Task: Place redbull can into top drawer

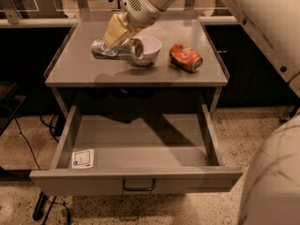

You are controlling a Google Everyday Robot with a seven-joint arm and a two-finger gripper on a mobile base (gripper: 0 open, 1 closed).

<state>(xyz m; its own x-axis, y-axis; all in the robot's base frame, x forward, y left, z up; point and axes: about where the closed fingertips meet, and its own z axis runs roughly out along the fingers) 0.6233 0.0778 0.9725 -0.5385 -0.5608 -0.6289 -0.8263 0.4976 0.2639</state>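
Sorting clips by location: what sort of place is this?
Likely an office or lab: grey table with open top drawer, cables on speckled floor. The claw holds the redbull can over the table.

Grey table (pixel 79 74), flat top. Carries one white bowl (pixel 150 47), upright, near centre, and one orange-red dented can (pixel 186 57), on its side, right of the bowl. Above the left half: gripper (pixel 116 37) clamped around redbull can (pixel 108 49), held sideways.

One near camera looks steeply down at the surface (pixel 84 71) and open top drawer (pixel 140 146); pincer (pixel 116 40) upper-centre, clasping the redbull can (pixel 105 49).
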